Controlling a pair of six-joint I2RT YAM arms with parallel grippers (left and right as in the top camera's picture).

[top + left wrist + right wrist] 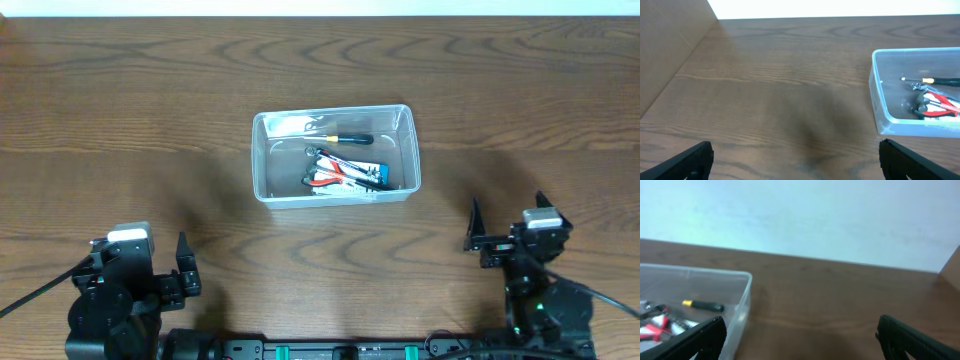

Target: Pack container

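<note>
Container (262, 165), clear thin plastic at the middle of the table (120, 100) with tools (345, 172) inside, looks light, slick and slightly flexible, best pinched over a rim wall, while left gripper (795, 165) and right gripper (800, 342) both gape wide, empty

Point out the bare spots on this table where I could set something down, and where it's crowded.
Bare wood of the table runs wide left of the container and right of it, and along the strip between its near wall and the open left gripper and right gripper. Crowded: inside the container, screwdriver and red pliers; its left end is bare.
</note>
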